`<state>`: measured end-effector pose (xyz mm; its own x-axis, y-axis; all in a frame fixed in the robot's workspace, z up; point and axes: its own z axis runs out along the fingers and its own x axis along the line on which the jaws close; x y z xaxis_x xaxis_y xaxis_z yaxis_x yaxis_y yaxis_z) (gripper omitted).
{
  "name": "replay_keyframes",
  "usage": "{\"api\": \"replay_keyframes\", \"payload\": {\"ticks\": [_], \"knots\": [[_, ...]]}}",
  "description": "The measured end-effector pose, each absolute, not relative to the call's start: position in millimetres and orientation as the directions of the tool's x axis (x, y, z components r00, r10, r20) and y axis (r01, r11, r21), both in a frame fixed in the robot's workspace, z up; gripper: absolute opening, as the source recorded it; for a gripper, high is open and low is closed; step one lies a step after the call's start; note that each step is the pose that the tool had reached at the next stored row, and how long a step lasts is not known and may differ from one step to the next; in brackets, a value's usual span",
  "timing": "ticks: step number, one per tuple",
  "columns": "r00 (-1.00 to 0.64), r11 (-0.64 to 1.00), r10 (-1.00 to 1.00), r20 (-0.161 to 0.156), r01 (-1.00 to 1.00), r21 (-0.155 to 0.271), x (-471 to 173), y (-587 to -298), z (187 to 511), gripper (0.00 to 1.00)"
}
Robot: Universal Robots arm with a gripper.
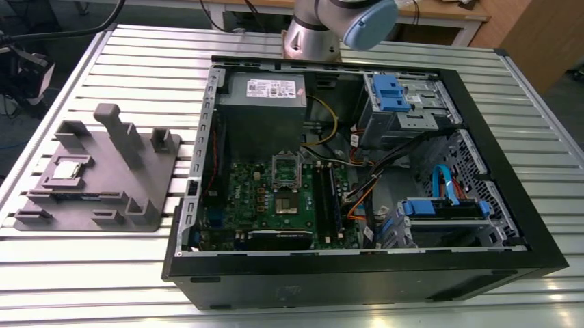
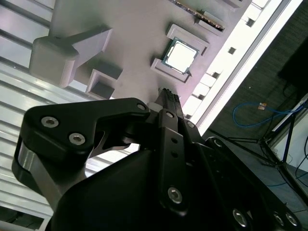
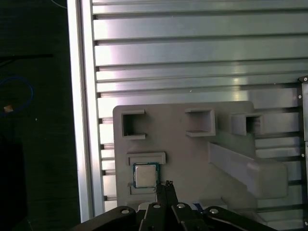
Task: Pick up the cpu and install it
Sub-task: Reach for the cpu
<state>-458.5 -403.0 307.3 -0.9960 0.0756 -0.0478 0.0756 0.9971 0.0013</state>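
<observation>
Claw (image 3: 166, 188), seemingly pinched together, empty; cpu (image 3: 146, 174) lies in grey holder (image 3: 185, 161) below.

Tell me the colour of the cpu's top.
The cpu is shiny silver-grey, clearest in the second wrist view.

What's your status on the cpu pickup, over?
Hand shut, holding nothing, tip near the cpu. Cpu lies in its pocket on the grey holder, not picked. Nothing covering it.
</observation>
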Motion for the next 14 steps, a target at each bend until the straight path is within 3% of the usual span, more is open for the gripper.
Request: {"api": "replay_keyframes", "payload": {"ticks": [14], "knots": [[-0.996,0.997,0.076,-0.037,0.076,0.0,-458.5,-403.3,303.5,0.11]]}}
